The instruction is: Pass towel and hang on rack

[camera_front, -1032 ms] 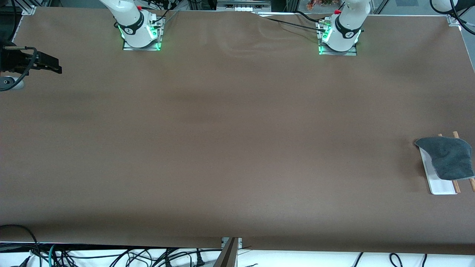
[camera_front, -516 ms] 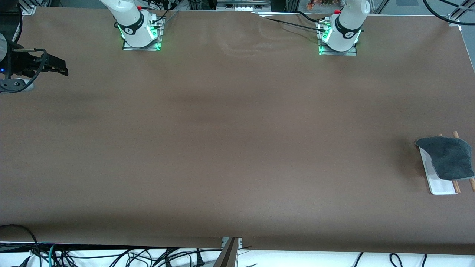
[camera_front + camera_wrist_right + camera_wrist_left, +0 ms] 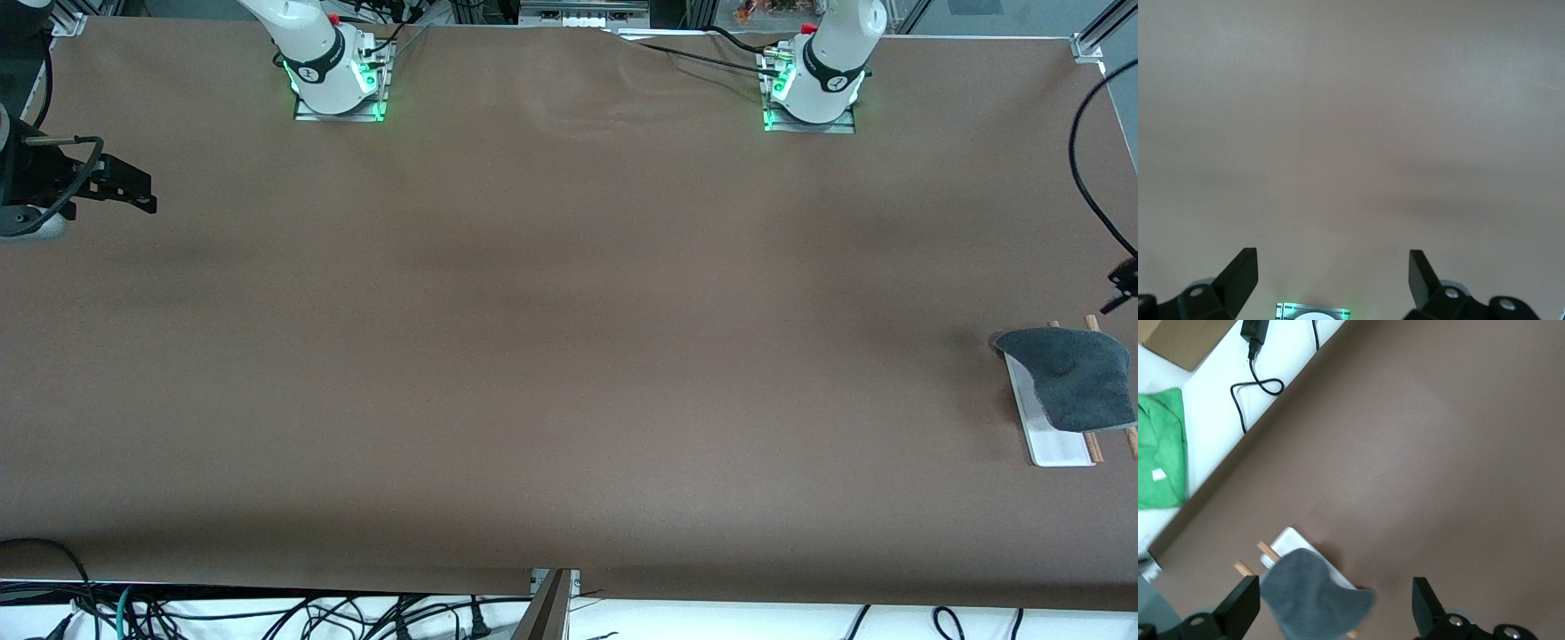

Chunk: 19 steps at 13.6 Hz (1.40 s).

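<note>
At left arm's end of table [image 3: 569, 356], towel [image 3: 1076, 378] is draped dark-grey side up over rack [image 3: 1053, 444]; white base and rod ends poke out beneath. Looks hung already, so task seems at final step / done. Left gripper [image 3: 1331, 607] is up in air over table just beside rack, fingers [image 3: 1238, 607] wide apart, holding nothing. Right gripper [image 3: 1331, 277] is over right arm's end of table w/ fingers [image 3: 1238, 273] apart, empty, waiting. Next move prob just calls for left arm to clear away w/o snagging cloth.
</note>
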Available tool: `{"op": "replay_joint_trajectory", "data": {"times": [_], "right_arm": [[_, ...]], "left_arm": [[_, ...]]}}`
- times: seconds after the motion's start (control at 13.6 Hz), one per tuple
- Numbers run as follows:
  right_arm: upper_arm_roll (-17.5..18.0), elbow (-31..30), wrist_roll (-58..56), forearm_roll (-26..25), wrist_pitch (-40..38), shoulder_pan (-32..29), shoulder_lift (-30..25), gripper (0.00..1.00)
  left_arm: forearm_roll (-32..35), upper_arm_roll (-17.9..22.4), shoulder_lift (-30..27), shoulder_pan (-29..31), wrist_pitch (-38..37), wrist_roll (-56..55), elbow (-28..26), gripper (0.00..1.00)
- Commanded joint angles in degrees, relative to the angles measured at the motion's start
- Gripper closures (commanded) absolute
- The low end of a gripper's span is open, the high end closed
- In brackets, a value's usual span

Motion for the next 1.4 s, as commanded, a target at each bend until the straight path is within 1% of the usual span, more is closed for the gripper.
{"op": "replay_joint_trajectory", "data": {"times": [0.0, 0.15, 0.29, 0.59, 0.74, 0.88, 1.11, 1.33], "right_arm": [[-0.3, -0.7, -0.1, 0.1, 0.2, -0.3, -0.7, 0.0], [-0.3, -0.7, -0.1, 0.1, 0.1, -0.2, -0.6, 0.0], [-0.3, -0.6, -0.9, 0.1, 0.5, -0.4, -0.3, 0.0], [-0.3, 0.3, -1.1, -0.1, 0.5, -0.4, 0.3, 0.0], [-0.3, 1.1, -1.2, -0.1, 0.5, -0.4, 0.8, 0.0], [-0.3, 1.5, -1.2, 0.0, 0.3, -0.4, 1.3, 0.0], [-0.4, 1.5, -1.2, -0.1, 0.5, -0.4, 1.3, 0.0], [-0.3, 1.5, -1.1, 0.0, 0.5, -0.4, 1.3, 0.0]], "left_arm": [[1.6, 0.5, -9.6, -2.2, 0.8, -12.9, -11.5, 0.0], [1.6, -0.7, -12.3, -2.4, -1.4, -24.4, -14.2, 0.0], [1.6, -2.1, -13.1, -2.5, -4.8, -32.3, -13.9, 0.0], [1.7, -4.5, -13.1, -3.7, -9.9, -44.7, -12.6, 0.0], [1.9, -5.1, -12.7, -3.8, -14.6, -48.5, -11.0, 0.0], [2.9, -5.4, -12.6, -4.1, -15.2, -50.3, -10.4, 0.0], [3.4, -5.3, -9.8, -4.2, -21.4, -53.5, -3.1, 0.0], [3.0, -5.2, -9.5, -4.2, -20.9, -53.6, -2.9, 0.0]]}}
